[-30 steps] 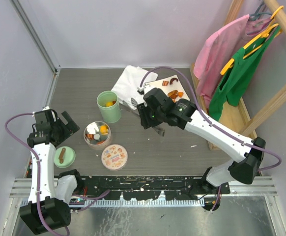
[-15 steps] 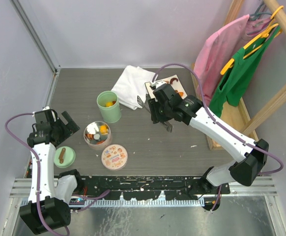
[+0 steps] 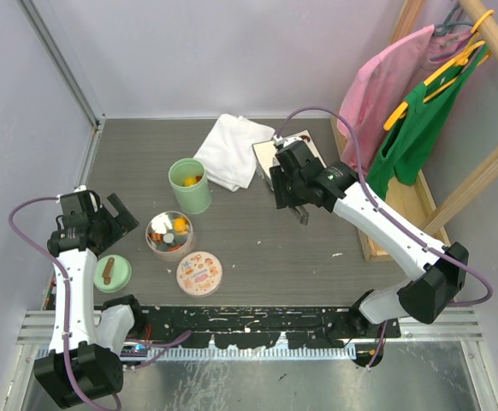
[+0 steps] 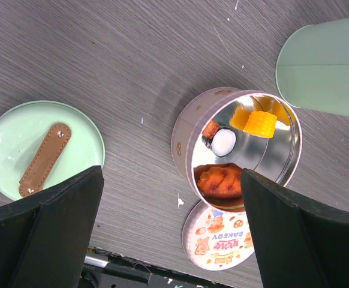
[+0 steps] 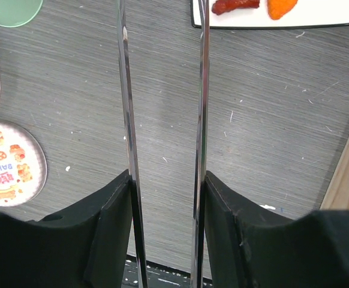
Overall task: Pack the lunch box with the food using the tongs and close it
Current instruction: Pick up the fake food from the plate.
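Observation:
My right gripper (image 3: 290,195) (image 5: 165,180) is shut on the tongs (image 5: 128,120), one finger pressing each thin metal arm, with a gap left between the arms. The tong tips reach out of the wrist view near the white plate (image 5: 270,21), which holds red (image 5: 234,5) and orange (image 5: 281,6) food. The round lunch box tin (image 3: 169,233) (image 4: 183,135) holds corn (image 4: 259,123) and an orange piece (image 4: 222,180). My left gripper (image 3: 116,214) (image 4: 171,240) hangs open and empty to the left of the tin. The mint-green lid (image 3: 112,273) (image 4: 12,132) lies flat to the left.
A green cup (image 3: 189,185) (image 4: 324,66) stands behind the tin, and the printed bakery lid (image 3: 199,272) (image 5: 9,162) lies in front. A white cloth (image 3: 232,150) lies at the back. A wooden rack (image 3: 403,205) with pink and green garments borders the right.
My right arm has carried the tongs to the right and back, from near the green cup to the white plate. The left arm has not moved.

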`<state>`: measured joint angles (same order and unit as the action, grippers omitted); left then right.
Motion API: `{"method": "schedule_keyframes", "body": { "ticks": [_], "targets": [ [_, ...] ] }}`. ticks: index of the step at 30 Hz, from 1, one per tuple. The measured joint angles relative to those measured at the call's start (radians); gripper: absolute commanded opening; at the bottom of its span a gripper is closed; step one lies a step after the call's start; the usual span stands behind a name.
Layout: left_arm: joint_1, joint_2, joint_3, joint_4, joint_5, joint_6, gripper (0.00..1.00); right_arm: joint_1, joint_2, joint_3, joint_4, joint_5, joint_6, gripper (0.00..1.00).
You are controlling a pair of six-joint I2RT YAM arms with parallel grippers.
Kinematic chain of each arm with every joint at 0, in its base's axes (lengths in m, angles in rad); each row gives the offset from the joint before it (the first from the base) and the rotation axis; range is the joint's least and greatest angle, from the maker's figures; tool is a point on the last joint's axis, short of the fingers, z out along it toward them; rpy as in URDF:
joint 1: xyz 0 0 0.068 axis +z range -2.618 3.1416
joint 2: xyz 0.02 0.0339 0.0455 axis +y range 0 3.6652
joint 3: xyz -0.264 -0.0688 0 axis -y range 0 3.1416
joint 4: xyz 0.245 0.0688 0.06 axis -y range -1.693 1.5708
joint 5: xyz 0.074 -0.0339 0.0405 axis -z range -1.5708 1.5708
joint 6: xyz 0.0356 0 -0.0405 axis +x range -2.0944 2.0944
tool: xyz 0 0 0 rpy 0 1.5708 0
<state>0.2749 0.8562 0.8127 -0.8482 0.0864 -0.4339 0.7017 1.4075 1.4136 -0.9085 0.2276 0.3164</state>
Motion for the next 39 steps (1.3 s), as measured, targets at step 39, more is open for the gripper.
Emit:
{"method": "schedule_keyframes", "body": {
  "ticks": [39],
  "targets": [
    [0.000, 0.002, 0.000, 0.000, 0.000, 0.000, 0.98, -0.185, 0.055, -0.051, 0.019, -0.002, -0.079, 0.53]
  ]
}}
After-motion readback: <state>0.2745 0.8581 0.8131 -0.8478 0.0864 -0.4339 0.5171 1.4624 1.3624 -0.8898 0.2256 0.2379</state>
